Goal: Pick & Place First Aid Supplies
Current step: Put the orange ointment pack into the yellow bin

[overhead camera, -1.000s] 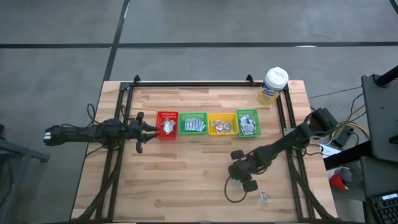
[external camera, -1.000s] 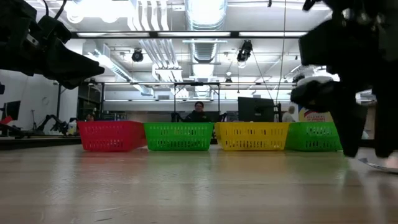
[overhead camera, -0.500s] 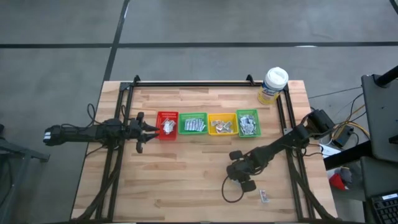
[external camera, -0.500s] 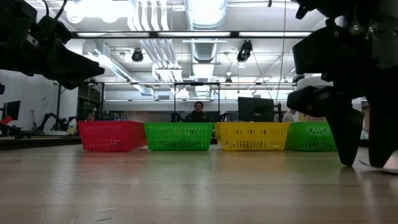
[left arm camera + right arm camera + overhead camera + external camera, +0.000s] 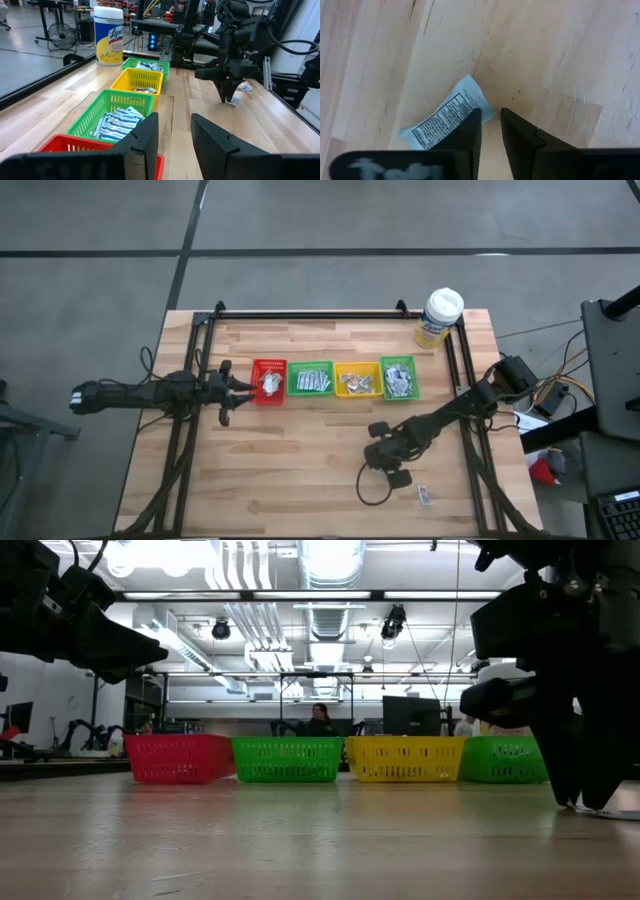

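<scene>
Two right fingers point(image 5: 470, 135) have narrowed over sachet point(image 5: 445, 120).

Pale blue sachet point(image 5: 447, 117) with black print lies by the dark right gripper point(image 5: 491, 116), on light wood table point(image 5: 300, 450). Farther off: red bin point(image 5: 268, 381), two green bins point(image 5: 310, 379), yellow bin point(image 5: 356, 380), white-lidded yellow tub point(image 5: 439, 317).

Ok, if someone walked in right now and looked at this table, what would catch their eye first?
Probably the row of four bright bins, red, green, yellow, green, across the middle of the table, each holding small sachets. Next, the right hand pressed down at the near right, its fingers narrowed on the corner of a pale blue sachet lying on the wood. The yellow wipes tub stands at the far right corner.
</scene>
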Controlling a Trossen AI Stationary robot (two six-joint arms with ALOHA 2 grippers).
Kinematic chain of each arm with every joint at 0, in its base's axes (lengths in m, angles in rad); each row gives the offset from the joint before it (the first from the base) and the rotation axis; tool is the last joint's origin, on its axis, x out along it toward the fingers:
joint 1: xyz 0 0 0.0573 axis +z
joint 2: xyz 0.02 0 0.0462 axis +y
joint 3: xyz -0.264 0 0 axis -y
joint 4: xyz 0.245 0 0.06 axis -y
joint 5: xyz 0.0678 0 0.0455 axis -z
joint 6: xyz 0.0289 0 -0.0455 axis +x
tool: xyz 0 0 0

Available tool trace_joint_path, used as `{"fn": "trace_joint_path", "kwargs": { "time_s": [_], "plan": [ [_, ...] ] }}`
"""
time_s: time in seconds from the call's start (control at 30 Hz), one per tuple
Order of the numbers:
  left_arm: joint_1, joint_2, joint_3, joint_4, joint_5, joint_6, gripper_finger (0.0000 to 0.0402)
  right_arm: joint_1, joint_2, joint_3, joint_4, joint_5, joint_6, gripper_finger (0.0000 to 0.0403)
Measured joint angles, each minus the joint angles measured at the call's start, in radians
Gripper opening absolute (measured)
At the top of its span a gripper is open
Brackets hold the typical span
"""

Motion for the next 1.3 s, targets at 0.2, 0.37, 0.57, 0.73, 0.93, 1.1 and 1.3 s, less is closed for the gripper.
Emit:
{"fn": "trace_joint_path", "kwargs": {
  "time_s": [0.2,0.37,0.57,0.73,0.93,1.1,1.3],
  "plan": [
    [0.000,0.000,0.000,0.000,0.000,0.000,0.0113,0.000,0.000,0.000,0.000,-0.005,0.001,0.0041],
    [0.000,0.000,0.000,0.000,0.000,0.000,0.0113,0.000,0.000,0.000,0.002,-0.007,0.003,0.0022],
    [0.000,0.000,0.000,0.000,0.000,0.000,0.0113,0.000,0.000,0.000,0.003,-0.011,0.012,0.0009],
    [0.000,0.000,0.000,0.000,0.000,0.001,0.0113,-0.002,0.000,0.000,0.003,-0.009,0.031,0.0008],
    [0.000,0.000,0.000,0.000,0.000,0.001,0.0113,-0.009,0.000,0.014,0.000,0.006,0.038,0.0008],
    [0.000,0.000,0.000,0.000,0.000,0.001,0.0113,-0.020,-0.002,0.054,-0.048,0.009,0.025,0.0008],
    [0.000,0.000,0.000,0.000,0.000,0.001,0.0113,-0.028,-0.003,0.117,-0.139,0.020,0.012,0.0008]
  ]
}}
